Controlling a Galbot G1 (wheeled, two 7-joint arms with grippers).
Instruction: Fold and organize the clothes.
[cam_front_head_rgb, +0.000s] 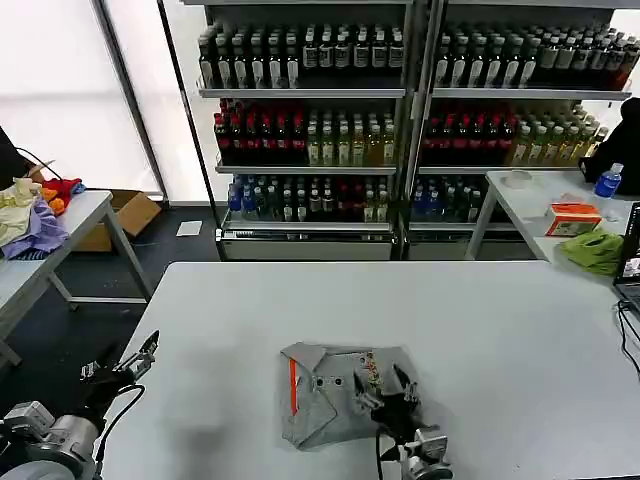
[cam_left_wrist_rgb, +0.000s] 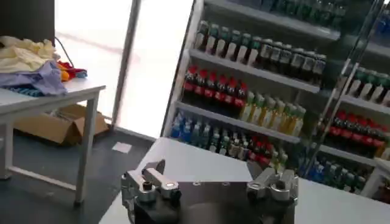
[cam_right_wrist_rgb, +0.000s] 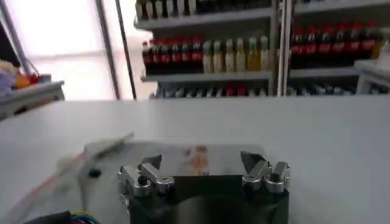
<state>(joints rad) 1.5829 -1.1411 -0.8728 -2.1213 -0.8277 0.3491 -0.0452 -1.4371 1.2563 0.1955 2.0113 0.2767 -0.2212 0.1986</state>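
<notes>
A light grey shirt (cam_front_head_rgb: 335, 400) lies folded on the white table (cam_front_head_rgb: 480, 320), near its front edge. It has a buttoned collar with an orange strip (cam_front_head_rgb: 292, 386) and a small cartoon print (cam_front_head_rgb: 371, 375). My right gripper (cam_front_head_rgb: 402, 392) is open and low at the shirt's right edge, nothing between its fingers. In the right wrist view the open gripper (cam_right_wrist_rgb: 203, 163) faces the shirt (cam_right_wrist_rgb: 170, 155) and its print (cam_right_wrist_rgb: 199, 156). My left gripper (cam_front_head_rgb: 140, 358) hangs open off the table's left front corner, away from the shirt. The left wrist view has that gripper (cam_left_wrist_rgb: 210, 176) over the table corner.
A side table (cam_front_head_rgb: 70, 225) at the left carries a yellow, purple and red heap of garments (cam_front_head_rgb: 35, 210). Another table at the right holds a lime-green bundle (cam_front_head_rgb: 592, 250) and an orange box (cam_front_head_rgb: 572, 218). Drink shelves (cam_front_head_rgb: 400, 120) stand behind. A cardboard box (cam_front_head_rgb: 125, 215) sits on the floor.
</notes>
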